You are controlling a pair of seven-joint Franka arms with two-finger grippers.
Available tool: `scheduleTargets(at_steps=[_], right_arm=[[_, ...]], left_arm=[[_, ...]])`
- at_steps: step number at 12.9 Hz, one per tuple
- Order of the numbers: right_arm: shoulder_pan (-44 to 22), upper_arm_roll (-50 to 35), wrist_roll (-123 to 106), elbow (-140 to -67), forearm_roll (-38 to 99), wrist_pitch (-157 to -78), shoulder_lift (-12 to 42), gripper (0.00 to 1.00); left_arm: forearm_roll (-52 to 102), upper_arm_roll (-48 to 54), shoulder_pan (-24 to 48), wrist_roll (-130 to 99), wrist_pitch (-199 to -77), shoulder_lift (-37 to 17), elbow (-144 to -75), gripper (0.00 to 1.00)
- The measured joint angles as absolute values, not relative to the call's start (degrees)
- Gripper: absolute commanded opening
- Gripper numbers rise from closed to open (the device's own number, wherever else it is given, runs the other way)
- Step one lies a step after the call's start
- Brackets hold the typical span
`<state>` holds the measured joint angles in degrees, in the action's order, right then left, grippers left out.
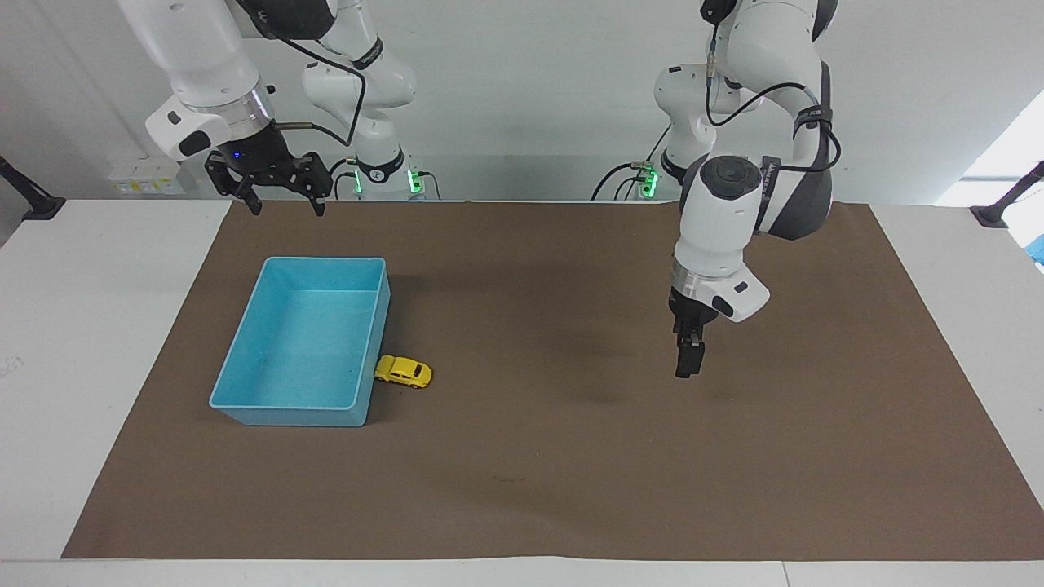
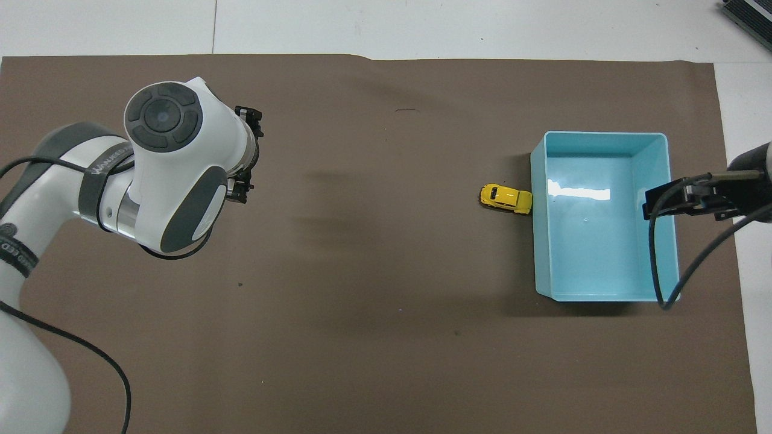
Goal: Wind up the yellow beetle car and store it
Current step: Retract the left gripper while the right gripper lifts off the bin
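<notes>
Over the bare brown mat [image 1: 571, 456], toward the left arm's end of the table, the left gripper [image 1: 689, 360] hangs in the air pointing down, its jaws spread wide and holding nothing. In the overhead view its wrist covers most of it and only dark tips show at the wrist's edge [image 2: 244, 191].

From that gripper, in the overhead view, the yellow beetle car [image 2: 506, 199] lies at about three o'clock, well apart, on the mat. The car stands on its wheels, slightly askew, with one end touching the outer wall of the light blue bin [image 2: 660, 144], on the long side that faces the left arm's end. In the facing view the car [image 1: 403, 372] sits at nine o'clock from the left gripper, against the bin's [image 1: 245, 403] wall.

The right gripper [image 1: 281, 191] waits, raised, its fingers apart and empty, at about twelve o'clock from the bin in the facing view, over the bin's side away from the left arm.
</notes>
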<state>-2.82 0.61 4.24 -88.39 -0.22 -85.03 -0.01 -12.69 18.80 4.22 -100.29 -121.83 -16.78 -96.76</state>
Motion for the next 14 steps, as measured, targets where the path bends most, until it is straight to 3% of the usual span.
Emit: scheduleTargets(at_steps=[5, 14], right_arm=[[-2.82, 0.61, 4.24, -88.39, -0.22, -85.03, -0.01, 1.00], [-2.39, 0.63, 4.24, -88.41, -0.22, -85.49, 0.00, 1.00]], left_arm=[[-8.62, 14.82, 4.19, -73.93, -117.72, -11.44, -96.67, 1.00], [-4.69, 8.89, 4.18, -39.32, -110.61, -6.74, -96.68, 1.00]])
